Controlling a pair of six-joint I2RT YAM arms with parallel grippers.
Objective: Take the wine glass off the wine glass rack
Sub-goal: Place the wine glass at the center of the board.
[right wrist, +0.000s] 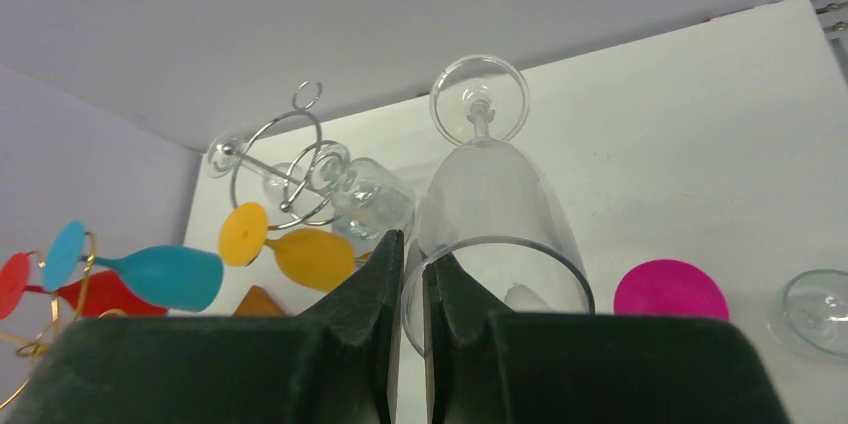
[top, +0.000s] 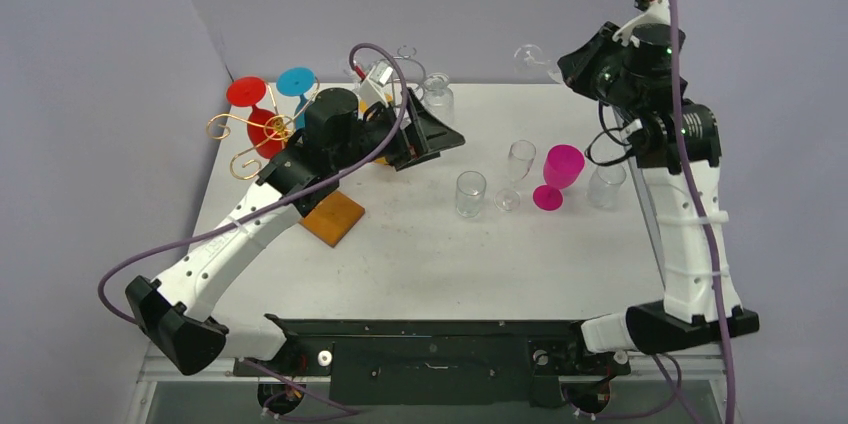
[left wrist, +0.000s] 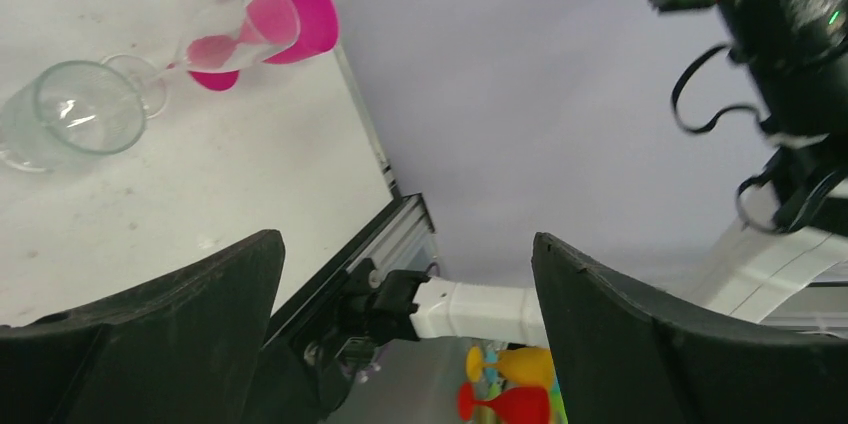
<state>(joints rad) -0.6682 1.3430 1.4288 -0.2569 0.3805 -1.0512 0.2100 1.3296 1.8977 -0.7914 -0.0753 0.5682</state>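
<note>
Right gripper [right wrist: 413, 269] pinches wine glass [right wrist: 495, 194] rim | left gripper [left wrist: 405, 254] spread | swing foot down, lower slowly onto table [top: 420, 254].

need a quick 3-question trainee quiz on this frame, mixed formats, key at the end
1. True or false: the right gripper is shut on the rim of the clear wine glass.
2. Pick one. The left gripper is: A) open and empty; B) shut on a red glass; C) shut on a blue glass.
3. Fill the blank: the opaque goblet standing on the white table beside the tall clear flute is coloured ___.

Key: 1 true; 2 A; 3 pink.
</note>
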